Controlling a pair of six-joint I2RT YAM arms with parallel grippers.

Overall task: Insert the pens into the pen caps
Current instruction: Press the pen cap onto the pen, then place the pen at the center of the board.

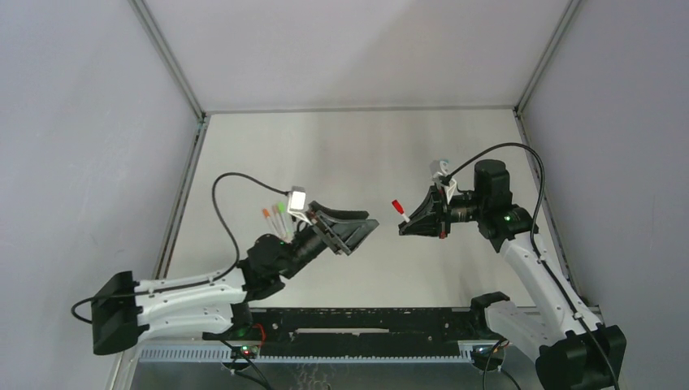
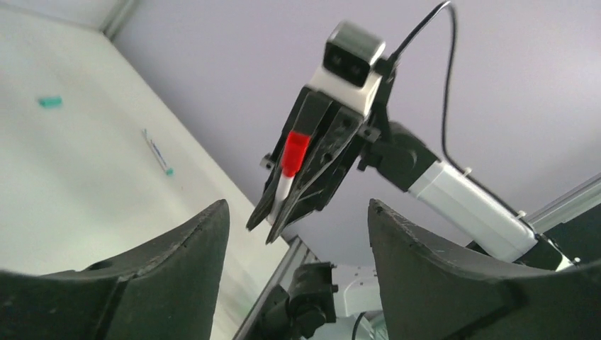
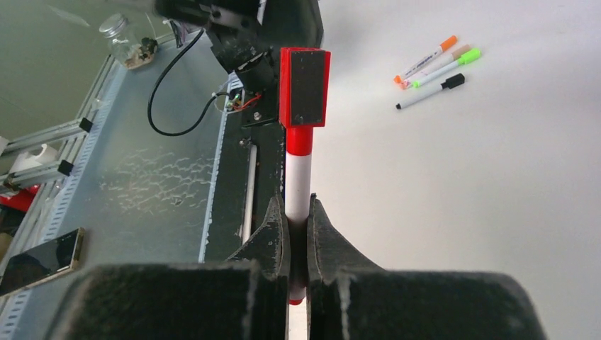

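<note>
The right hand [image 3: 298, 225] is clamped on a red pen [image 3: 298, 177] wearing its red cap [image 3: 304, 85], held above the counter [image 3: 461, 184]. The left hand [image 1: 364, 228] faces it, fingers apart and empty. A loosely seated cap could fall off.

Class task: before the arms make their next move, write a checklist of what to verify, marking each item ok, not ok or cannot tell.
1. Right gripper shut on the red pen: ok.
2. Red cap on the pen's end: ok.
3. Cap pressed fully home: cannot tell.
4. Left gripper open, clear of the cap: ok.
5. Teal pen capped: not ok; teal cap lies apart.
</note>
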